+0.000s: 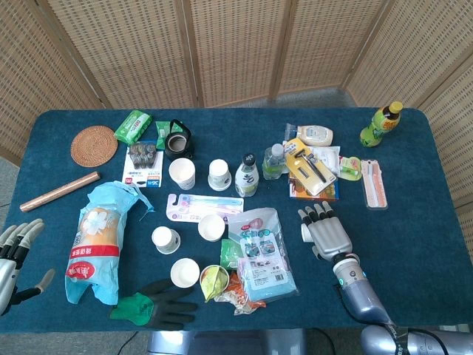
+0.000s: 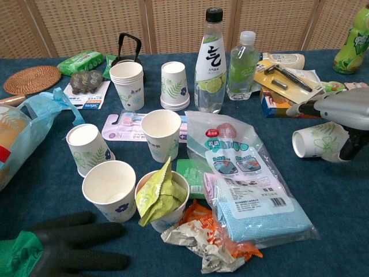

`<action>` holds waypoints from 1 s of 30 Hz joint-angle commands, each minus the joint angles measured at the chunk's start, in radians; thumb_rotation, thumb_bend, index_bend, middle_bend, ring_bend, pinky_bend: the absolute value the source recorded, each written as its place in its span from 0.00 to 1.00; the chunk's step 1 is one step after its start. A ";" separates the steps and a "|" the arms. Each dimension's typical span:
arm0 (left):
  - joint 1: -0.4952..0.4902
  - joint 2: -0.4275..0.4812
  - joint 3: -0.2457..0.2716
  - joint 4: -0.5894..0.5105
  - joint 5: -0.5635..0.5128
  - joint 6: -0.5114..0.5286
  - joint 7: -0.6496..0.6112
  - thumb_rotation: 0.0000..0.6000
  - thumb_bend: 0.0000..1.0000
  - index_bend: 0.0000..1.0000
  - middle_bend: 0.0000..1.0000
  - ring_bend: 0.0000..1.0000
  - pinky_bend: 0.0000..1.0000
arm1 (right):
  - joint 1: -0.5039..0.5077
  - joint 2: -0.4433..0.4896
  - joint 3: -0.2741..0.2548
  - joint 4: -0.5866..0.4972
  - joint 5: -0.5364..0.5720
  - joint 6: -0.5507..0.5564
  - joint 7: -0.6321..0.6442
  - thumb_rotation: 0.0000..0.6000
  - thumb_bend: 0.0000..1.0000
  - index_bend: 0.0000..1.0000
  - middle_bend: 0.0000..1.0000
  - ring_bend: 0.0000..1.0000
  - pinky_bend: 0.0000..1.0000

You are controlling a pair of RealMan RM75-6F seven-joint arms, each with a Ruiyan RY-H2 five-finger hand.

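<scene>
The blue table (image 1: pixel 436 244) is packed with stuff. Biggest thing on it is the pale blue plastic bag (image 1: pixel 96 240) on my left side, then the clear packet of cloths (image 1: pixel 259 251) lying flat in the middle, with crumpled orange wrappers (image 2: pixel 216 239) touching its near edge. A black and green work glove (image 1: pixel 155 303) lies at the front edge.

My right hand (image 1: pixel 323 233) is lying over a paper cup tipped on its side (image 2: pixel 316 141), just right of the cloth packet. From the chest view my fingers (image 2: pixel 340 107) lie across the top of the cup and something dark, probably my thumb, comes down on its near side, so I'd say I'm wrapped around it, but I honestly can't tell if I've got a real grip or I'm just resting on it. From the head view the cup is mostly hidden under my hand. The cup is flat on the cloth, mouth facing away from the middle of the table.

My left hand (image 1: pixel 16 255) is way off at the left edge, fingers spread, holding nothing, well apart from the blue bag.

Smaller bits: a tall lime drink bottle (image 2: pixel 210 60) and a water bottle (image 2: pixel 241 57) stand side by side behind the packet. Several upright paper cups sit near the middle, one stuffed with a green wrapper (image 2: pixel 158 196). A razor on yellow card (image 2: pixel 285 81) lies just behind my right hand.
</scene>
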 commanded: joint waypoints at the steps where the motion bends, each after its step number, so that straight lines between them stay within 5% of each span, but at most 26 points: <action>1: 0.000 0.000 -0.001 0.001 0.000 0.001 -0.001 1.00 0.39 0.00 0.10 0.09 0.02 | 0.004 -0.015 -0.007 0.007 0.001 0.014 -0.010 1.00 0.37 0.00 0.14 0.00 0.00; 6: -0.001 -0.002 -0.001 0.003 0.001 -0.001 -0.005 1.00 0.39 0.00 0.10 0.09 0.02 | 0.015 -0.032 -0.011 0.019 0.010 0.022 -0.029 1.00 0.37 0.02 0.18 0.00 0.00; 11: 0.002 -0.005 -0.001 0.012 -0.007 -0.001 -0.014 1.00 0.39 0.00 0.10 0.09 0.02 | 0.022 -0.054 -0.011 0.046 0.014 0.038 -0.039 1.00 0.35 0.14 0.30 0.00 0.00; 17: 0.003 -0.005 -0.001 0.019 -0.009 0.000 -0.022 1.00 0.38 0.00 0.10 0.09 0.02 | 0.019 -0.077 -0.010 0.096 -0.006 0.047 -0.016 1.00 0.35 0.30 0.44 0.12 0.00; 24: 0.000 -0.008 -0.002 0.023 -0.010 -0.008 -0.024 1.00 0.38 0.00 0.10 0.09 0.02 | 0.005 -0.072 0.012 0.084 0.009 0.054 0.041 1.00 0.36 0.33 0.46 0.15 0.00; 30: -0.003 -0.010 -0.003 0.023 -0.011 -0.012 -0.025 1.00 0.38 0.00 0.10 0.09 0.02 | -0.022 -0.007 0.067 0.017 0.030 -0.013 0.238 1.00 0.35 0.32 0.46 0.15 0.00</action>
